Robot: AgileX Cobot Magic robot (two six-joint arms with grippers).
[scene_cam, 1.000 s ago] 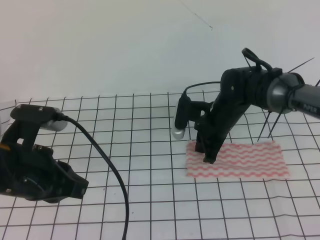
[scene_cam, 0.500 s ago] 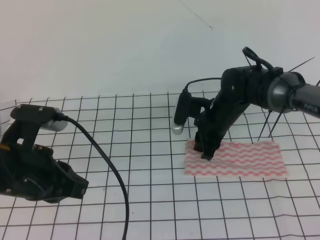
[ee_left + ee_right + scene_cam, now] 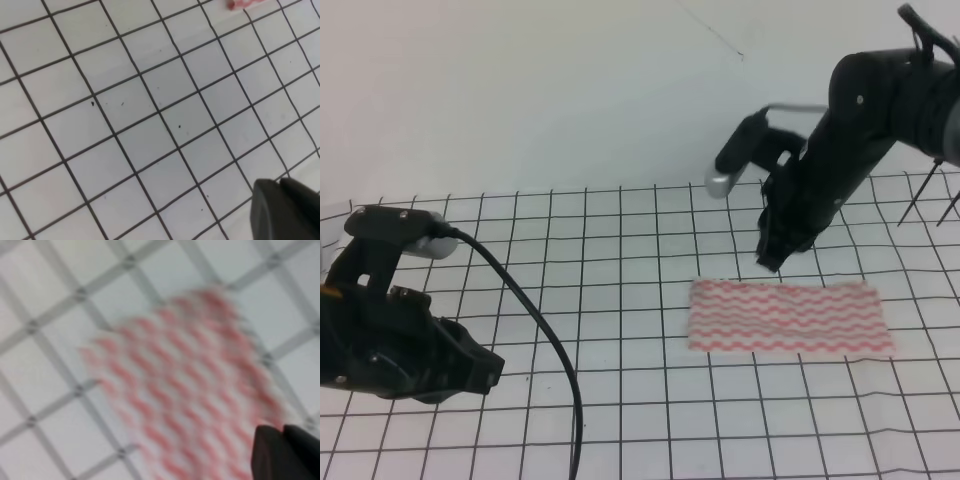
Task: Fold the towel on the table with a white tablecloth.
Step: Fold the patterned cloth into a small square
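Towel [image 3: 788,317] lying flat on tablecloth [image 3: 620,260]. Right gripper [image 3: 770,262] hovering above its far edge, holding nothing, jaw state unclear. Left gripper [image 3: 470,372] idling, state unclear.

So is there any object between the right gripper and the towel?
Nothing visible. The right gripper hangs above the far left edge of the towel, which lies flat on the white tablecloth. Only open air separates them.

Robot lab, grid-lined white tablecloth [image 3: 620,230] (calibration-style), bare wall [image 3: 520,90]
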